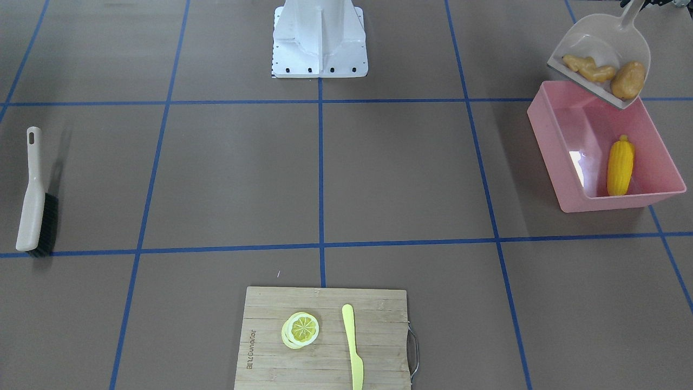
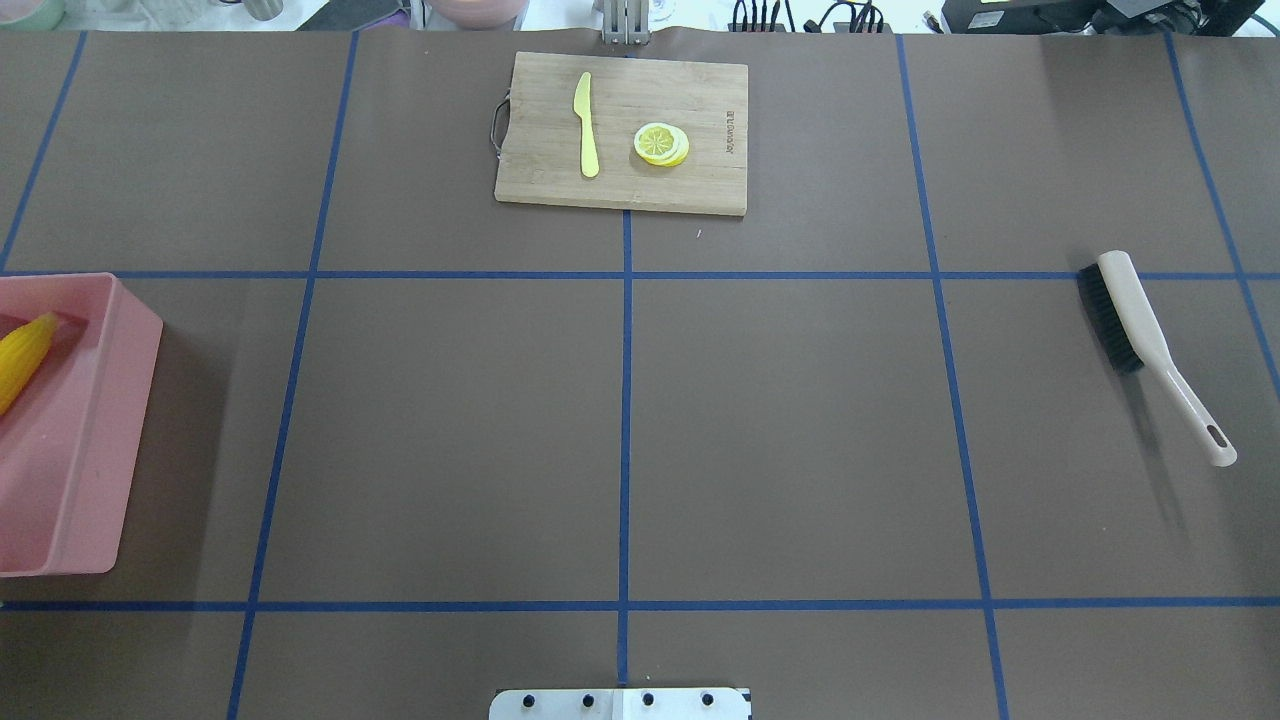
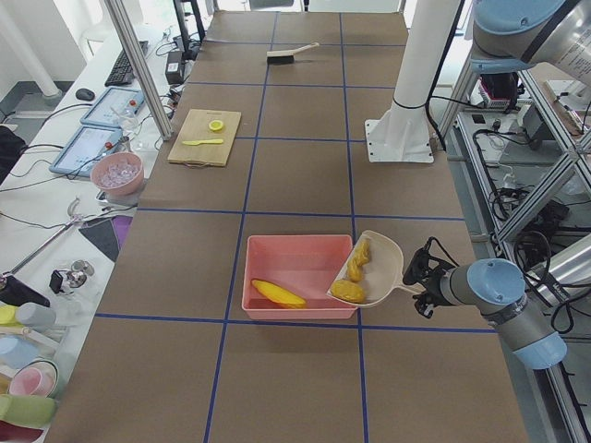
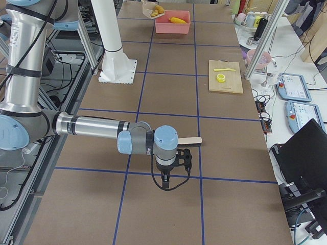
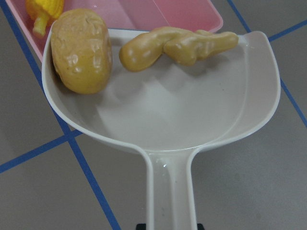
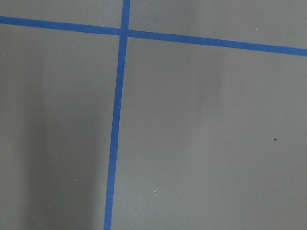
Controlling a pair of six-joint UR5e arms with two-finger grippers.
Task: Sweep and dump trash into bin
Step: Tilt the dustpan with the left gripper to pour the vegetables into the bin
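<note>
My left gripper (image 3: 417, 277) is shut on the handle of the beige dustpan (image 1: 601, 43), holding it tilted over the near rim of the pink bin (image 1: 557, 151). The brown potato (image 1: 628, 80) and the tan ginger root (image 1: 589, 67) lie in the pan near its lip, as the left wrist view shows for the potato (image 5: 81, 50) and the ginger (image 5: 177, 45). The yellow corn cob (image 1: 620, 165) lies inside the bin. My right gripper (image 4: 175, 172) hangs low over bare table far from the bin; it is open.
A beige brush (image 1: 33, 200) with black bristles lies on the table on my right side. A wooden cutting board (image 1: 379, 325) at the far middle edge holds a lemon slice (image 1: 300, 329) and a pale yellow knife (image 1: 353, 346). The white robot base (image 1: 319, 40) stands at the near middle edge.
</note>
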